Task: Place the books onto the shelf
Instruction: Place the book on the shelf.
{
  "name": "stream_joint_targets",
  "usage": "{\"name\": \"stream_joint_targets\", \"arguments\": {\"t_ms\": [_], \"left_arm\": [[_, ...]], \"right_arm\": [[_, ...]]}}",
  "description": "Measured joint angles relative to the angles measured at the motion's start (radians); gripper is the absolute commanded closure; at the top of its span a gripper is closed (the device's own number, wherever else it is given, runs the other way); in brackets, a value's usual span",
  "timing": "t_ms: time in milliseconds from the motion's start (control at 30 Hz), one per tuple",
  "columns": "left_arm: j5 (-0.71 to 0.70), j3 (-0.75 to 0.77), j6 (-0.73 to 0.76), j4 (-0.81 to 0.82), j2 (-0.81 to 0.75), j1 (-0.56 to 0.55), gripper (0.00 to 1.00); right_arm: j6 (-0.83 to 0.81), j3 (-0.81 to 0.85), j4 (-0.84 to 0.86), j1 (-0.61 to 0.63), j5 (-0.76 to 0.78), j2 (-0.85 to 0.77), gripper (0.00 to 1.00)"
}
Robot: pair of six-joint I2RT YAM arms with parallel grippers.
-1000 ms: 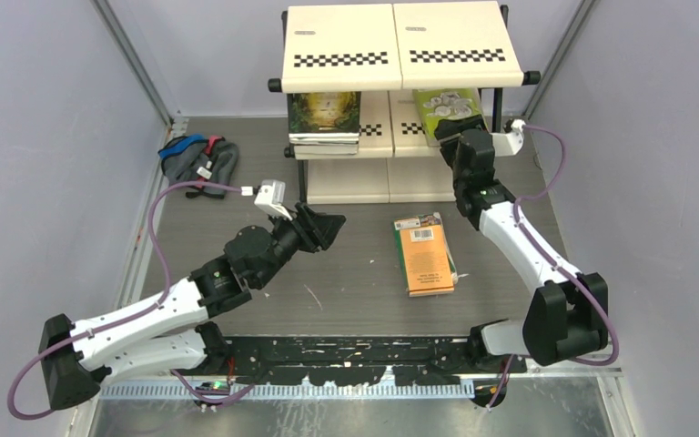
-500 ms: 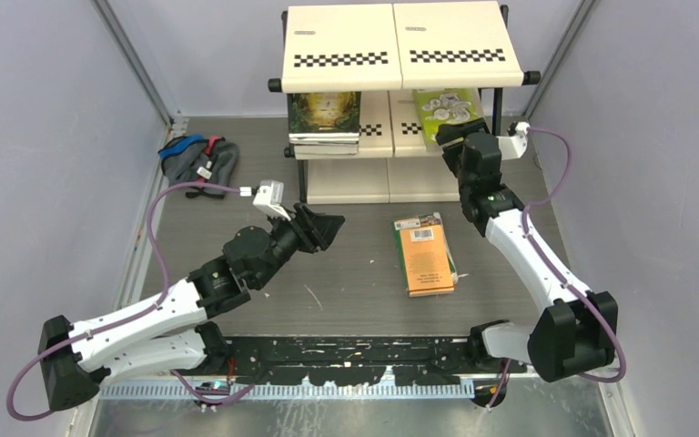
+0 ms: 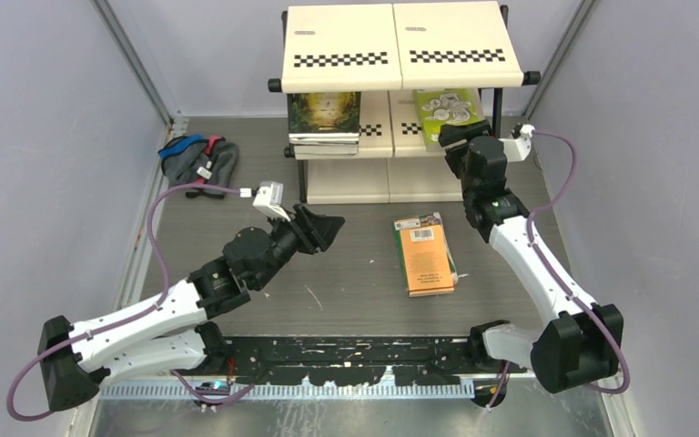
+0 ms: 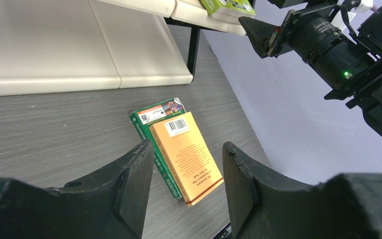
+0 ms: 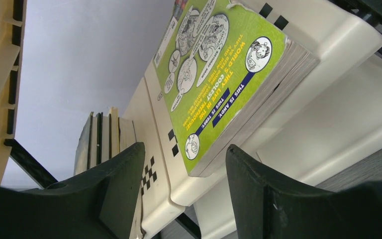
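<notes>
shelf boards (image 3: pixel 391 41): cream plastic, smooth, faint sheen
shelf frame (image 3: pixel 275 85): black tubing, looks like metal
lime green book (image 5: pixel 219 74): glossy cover, matt paper page edges
orange book (image 4: pixel 191 157): paper cover, dull
table (image 3: pixel 355 273): grey wood-grain, matt, scuffed
cloth bundle (image 3: pixel 202 160): soft matt fabric
left gripper (image 4: pixel 187 147): matt black plastic

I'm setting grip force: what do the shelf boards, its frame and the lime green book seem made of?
Shelf boards: likely moulded plastic, cream, smooth satin, with rounded edges and printed checkered strips. Frame: black tube, probably painted metal. Lime green book: paperback, slightly glossy printed card cover over paper pages, whose stacked edges show.
</notes>
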Motion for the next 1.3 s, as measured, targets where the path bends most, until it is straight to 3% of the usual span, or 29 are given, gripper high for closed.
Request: {"name": "stream_joint_targets", "arguments": {"t_ms": [1300], "left_arm": [[-0.012, -0.006, 0.007, 0.0, -0.006, 0.0, 0.46]], "right_arm": [[0.01, 0.087, 0.013, 0.0, -0.045, 0.163, 0.35]]}}
